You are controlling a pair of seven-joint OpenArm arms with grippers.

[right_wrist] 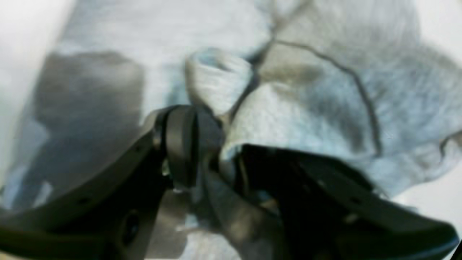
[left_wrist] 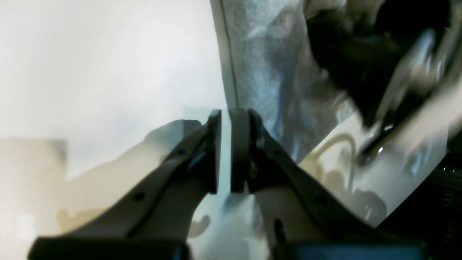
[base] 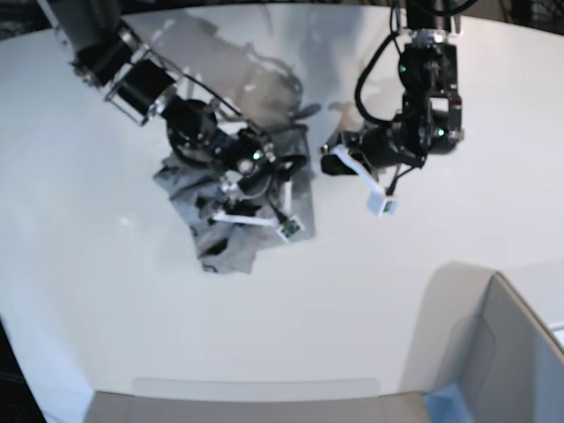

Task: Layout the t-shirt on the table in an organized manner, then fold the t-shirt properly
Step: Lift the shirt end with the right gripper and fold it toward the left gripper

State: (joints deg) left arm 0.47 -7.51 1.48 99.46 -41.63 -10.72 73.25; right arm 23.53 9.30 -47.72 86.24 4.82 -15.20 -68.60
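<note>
**Two robot arms over a crumpled grey t-shirt on a white table**

A very large white table (base: 106, 308) with a curved far edge fills the base view. A grey box-like bin (base: 511, 361) sits at its near right corner. The t-shirt (base: 220, 220), light heather grey, lies bunched and wrinkled on the tabletop left of centre, nearer the far edge than the near one. The right arm reaches down from the far left corner, and the right gripper (right_wrist: 213, 159) sits right on the cloth; its wrist view shows a fold of fabric lying between its dark fingers (right_wrist: 180, 144), which stand slightly parted around it. The left gripper (left_wrist: 224, 151) hovers over bare tabletop just beside the shirt's right edge, its two pads nearly pressed together with only a thin gap and nothing between them
</note>
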